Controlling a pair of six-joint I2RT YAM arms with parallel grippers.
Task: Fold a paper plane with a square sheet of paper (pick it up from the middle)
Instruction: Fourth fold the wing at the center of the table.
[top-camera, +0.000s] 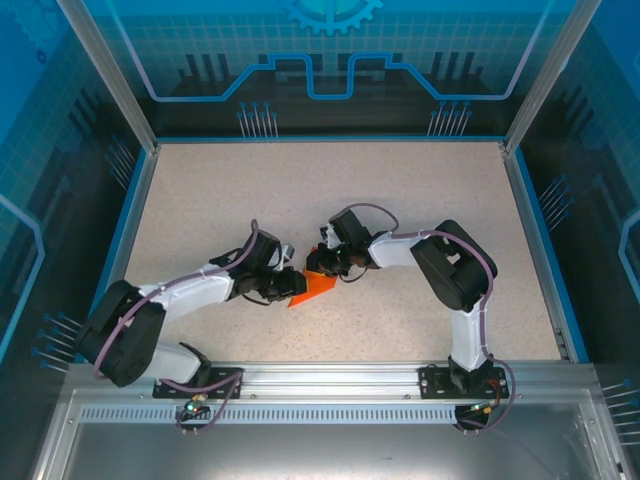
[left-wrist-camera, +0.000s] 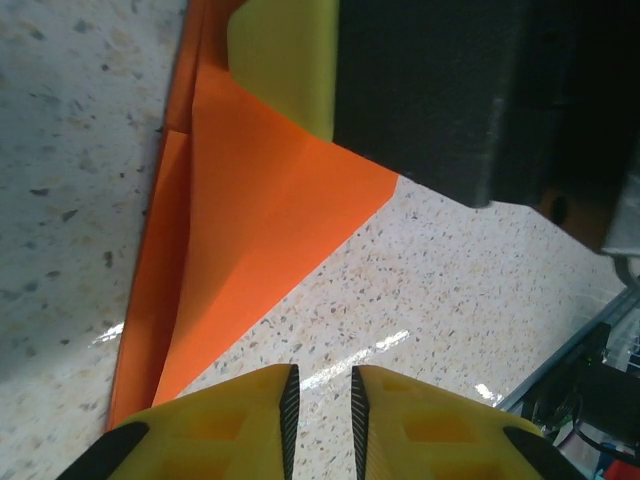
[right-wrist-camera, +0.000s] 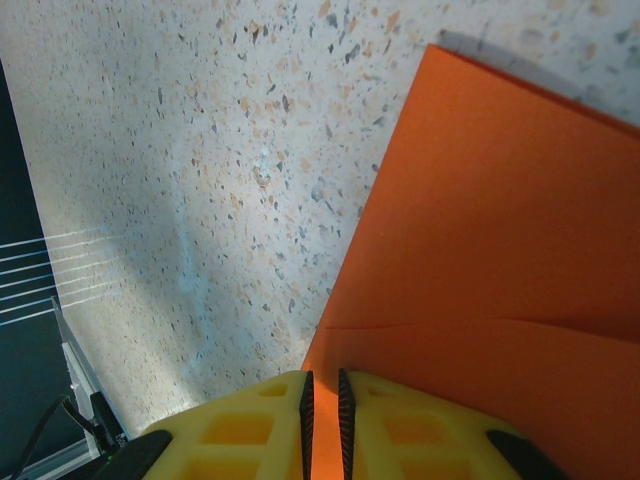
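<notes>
Square sheet of paper, folded into an orange wedge, sits on the table between my two arms. My right end effector is slightly open over its edge, orange showing between the pads. My left end effector is released, jaws slightly parted over bare table, just beside the wedge.

Creased orange paper, seemingly wedge-shaped

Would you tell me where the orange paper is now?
Seen from above, the orange paper sits centrally between the left gripper and the right gripper, which is slightly open over its edge.
</notes>
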